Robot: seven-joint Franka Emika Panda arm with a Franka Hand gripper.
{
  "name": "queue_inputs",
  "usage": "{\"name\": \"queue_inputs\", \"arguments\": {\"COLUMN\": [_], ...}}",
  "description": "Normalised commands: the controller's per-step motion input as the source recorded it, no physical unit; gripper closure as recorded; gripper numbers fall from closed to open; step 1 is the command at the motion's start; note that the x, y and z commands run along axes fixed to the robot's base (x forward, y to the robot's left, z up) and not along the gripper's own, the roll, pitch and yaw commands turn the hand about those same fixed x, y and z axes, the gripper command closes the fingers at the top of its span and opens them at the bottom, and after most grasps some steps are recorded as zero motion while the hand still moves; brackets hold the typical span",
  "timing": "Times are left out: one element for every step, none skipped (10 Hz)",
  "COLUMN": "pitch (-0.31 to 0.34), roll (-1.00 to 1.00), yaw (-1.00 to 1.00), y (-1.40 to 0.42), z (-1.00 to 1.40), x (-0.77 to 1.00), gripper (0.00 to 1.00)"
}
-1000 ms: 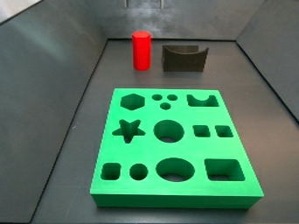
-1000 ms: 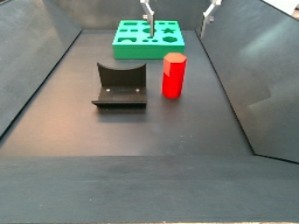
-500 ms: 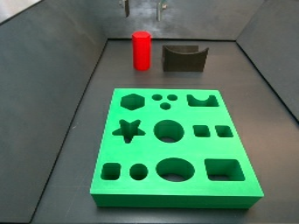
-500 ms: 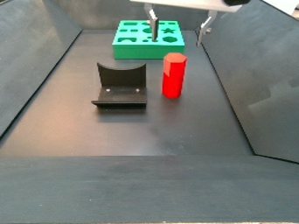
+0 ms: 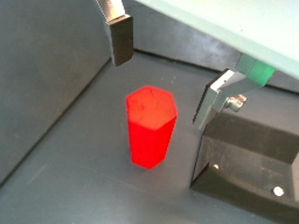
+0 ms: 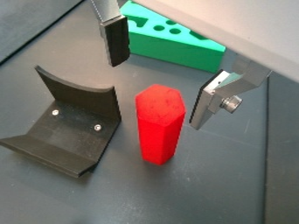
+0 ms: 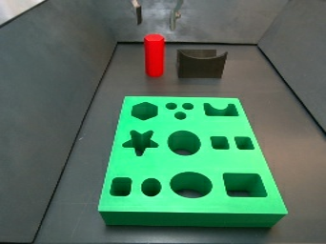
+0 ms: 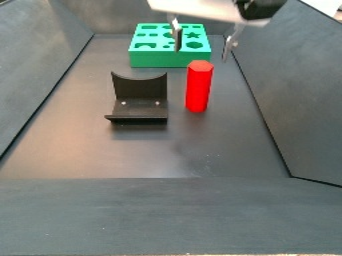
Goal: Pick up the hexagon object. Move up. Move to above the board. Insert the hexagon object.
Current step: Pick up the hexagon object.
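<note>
- The hexagon object [image 7: 154,54] stands upright on the dark floor, right next to the fixture [image 7: 201,63], which sits at its 3 o'clock in this side view. From the opposite side camera the red hexagon object [image 8: 198,86] has the fixture [image 8: 136,97] at its 9 o'clock.
- The gripper [image 5: 170,75] hangs above the red piece, which sits below the gap between the two plates in both wrist views. Nothing is touching it as far as I can see.
- Fingers: one silver plate with its dark pad [image 5: 121,41] is off to one side of the prism, the other finger [image 5: 219,98] on the opposite side. Same deal from the second wrist cam, where the gripper [image 6: 163,80] straddles the red top with clear space on each side.
- So the jaws are spread wide and hold nothing.
- In a side view only the finger tips [image 7: 155,13] poke in at the top edge, at 12 o'clock of the red column.
- The board [image 7: 189,159] lies flat, well apart from the red piece, at its 6 o'clock in that view. Its cut-outs look unfilled.
- A corner of the green board [image 6: 173,45] also shows beyond the fingers in a wrist view.
</note>
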Motion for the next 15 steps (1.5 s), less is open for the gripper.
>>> {"name": "queue_inputs", "arguments": {"pitch": [-0.139, -0.131, -0.131, -0.154, -0.147, -0.146, -0.151, -0.054, 0.000, 0.000, 0.000, 0.000, 0.000, 0.000, 0.000], "roll": [-0.03, -0.04, -0.03, -0.01, 0.00, -0.01, 0.00, 0.00, 0.00, 0.00, 0.00, 0.00, 0.00, 0.00, 0.00], "yaw": [-0.19, -0.21, -0.19, -0.19, -0.17, -0.15, -0.14, -0.06, 0.00, 0.00, 0.00, 0.00, 0.00, 0.00, 0.00], "y": [-0.01, 0.00, 0.00, 0.00, 0.00, 0.00, 0.00, 0.00, 0.00, 0.00, 0.00, 0.00, 0.00, 0.00, 0.00], "z": [-0.25, -0.25, -0.29, -0.38, -0.51, -0.49, -0.54, -0.26, 0.00, 0.00, 0.00, 0.00, 0.00, 0.00, 0.00], "x": [0.00, 0.09, 0.07, 0.01, 0.02, 0.01, 0.00, 0.02, 0.00, 0.00, 0.00, 0.00, 0.00, 0.00, 0.00], "gripper": [0.00, 0.00, 0.00, 0.00, 0.00, 0.00, 0.00, 0.00, 0.00, 1.00, 1.00, 1.00, 1.00, 1.00, 1.00]}}
